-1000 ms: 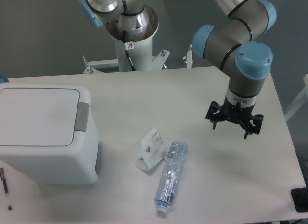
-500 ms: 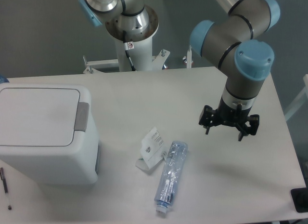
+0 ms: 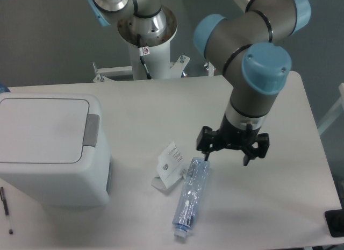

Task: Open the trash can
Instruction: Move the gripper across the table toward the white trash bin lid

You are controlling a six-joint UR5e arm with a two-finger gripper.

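Gripper: two black fingers spread wide apart, holding nothing, hanging above the table at centre-right. Clear plastic bottle: lying flat at 7 o'clock from the gripper, its upper end just beside the left finger, cap pointing toward the near edge. White label card: at 9 o'clock from the bottle's upper end, touching it. Trash can: white, far left at 9 o'clock, well apart from the gripper; lid flat and closed, grey push tab on its right edge. Pen: at 7 o'clock from the trash can.

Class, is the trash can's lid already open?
No. The trash can's flat lid lies closed, and the gripper is far off.
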